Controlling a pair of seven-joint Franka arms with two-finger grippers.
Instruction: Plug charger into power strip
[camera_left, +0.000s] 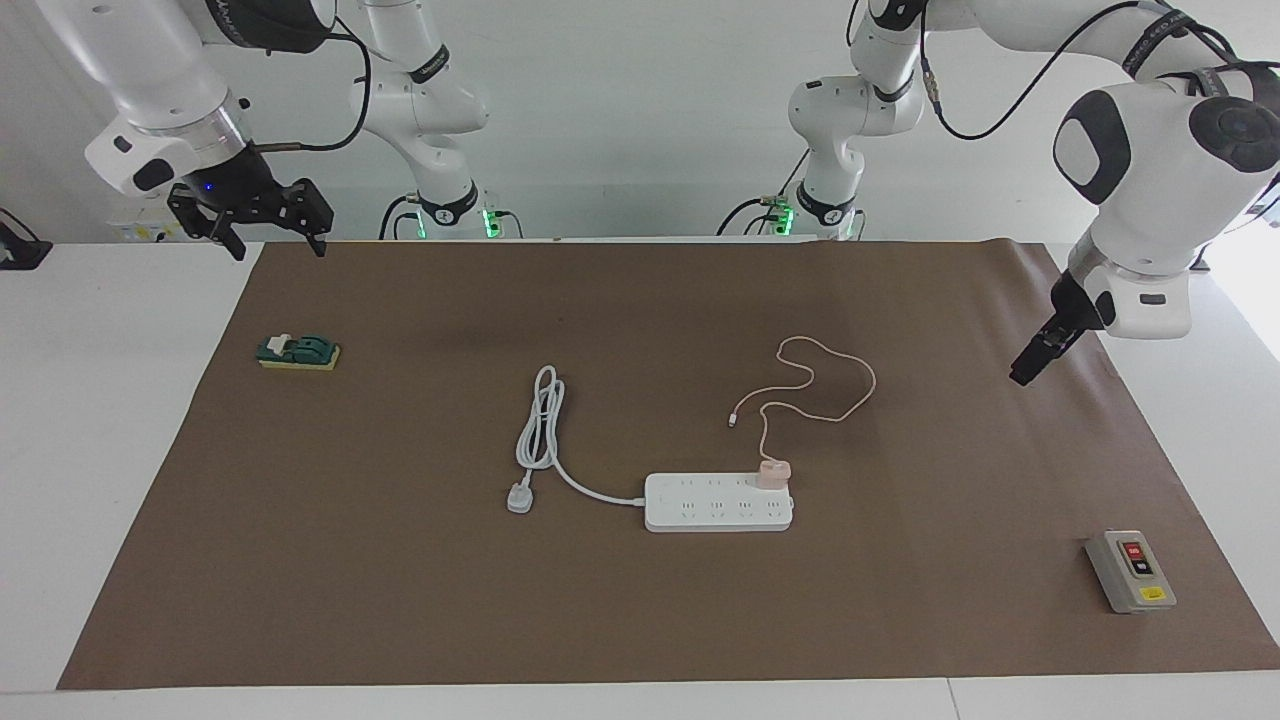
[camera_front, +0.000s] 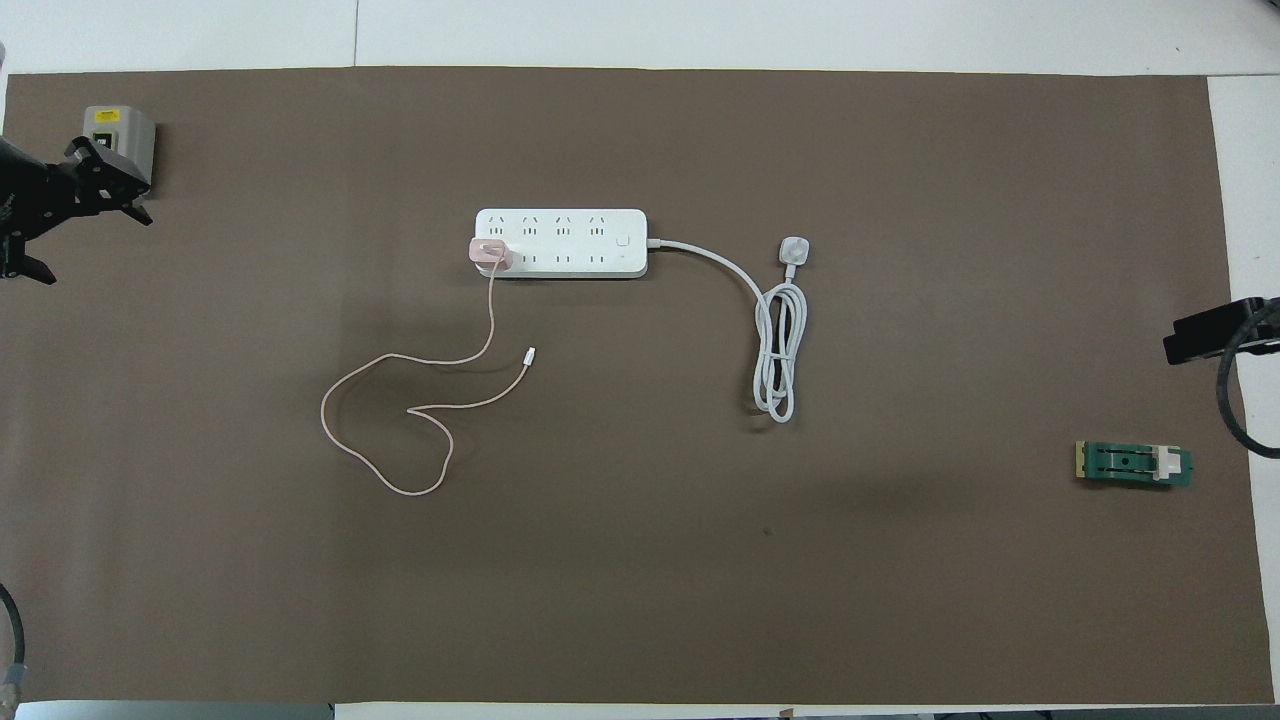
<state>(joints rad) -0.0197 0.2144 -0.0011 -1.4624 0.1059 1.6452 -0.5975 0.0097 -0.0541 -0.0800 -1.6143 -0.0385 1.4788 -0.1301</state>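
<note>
The white power strip (camera_left: 718, 502) (camera_front: 560, 243) lies flat in the middle of the brown mat. The pale pink charger (camera_left: 773, 470) (camera_front: 490, 251) sits on the strip, on the end socket of the row nearer to the robots, toward the left arm's end. Its thin pink cable (camera_left: 840, 400) (camera_front: 385, 480) loops over the mat nearer to the robots. My left gripper (camera_left: 1025, 372) (camera_front: 90, 245) hangs open and empty over the mat's edge at the left arm's end. My right gripper (camera_left: 277, 240) is open and empty, raised over the mat's edge at the right arm's end.
The strip's thick white cord ends in a white plug (camera_left: 520, 497) (camera_front: 794, 250) toward the right arm's end. A grey box with red and black buttons (camera_left: 1130, 570) (camera_front: 118, 130) stands at the left arm's end. A green block (camera_left: 298, 352) (camera_front: 1133, 464) lies at the right arm's end.
</note>
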